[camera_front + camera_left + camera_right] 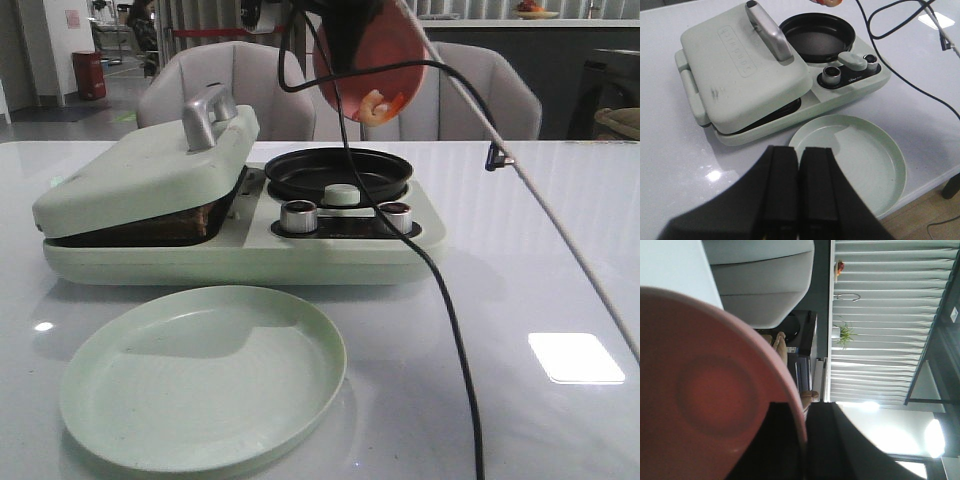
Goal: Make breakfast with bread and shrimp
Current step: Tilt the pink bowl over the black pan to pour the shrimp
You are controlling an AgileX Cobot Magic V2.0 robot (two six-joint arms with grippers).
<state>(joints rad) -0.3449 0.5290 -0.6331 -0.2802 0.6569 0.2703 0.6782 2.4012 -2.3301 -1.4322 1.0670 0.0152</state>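
Observation:
My right gripper (804,410) is shut on the rim of a pink plate (385,60). It holds the plate tilted steeply above the round black pan (338,172) of a pale green breakfast maker (240,255). A curled pinkish shrimp (377,104) lies at the plate's lower edge, also showing in the left wrist view (829,2). Brown bread (205,218) shows under the part-closed lid (150,165). My left gripper (799,150) is shut and empty, above the table near an empty green plate (860,150).
The green plate (205,375) lies in front of the maker. A black cable (440,290) hangs from above in front of the maker. A pale cord (560,220) crosses on the right. Grey chairs (250,85) stand behind the table.

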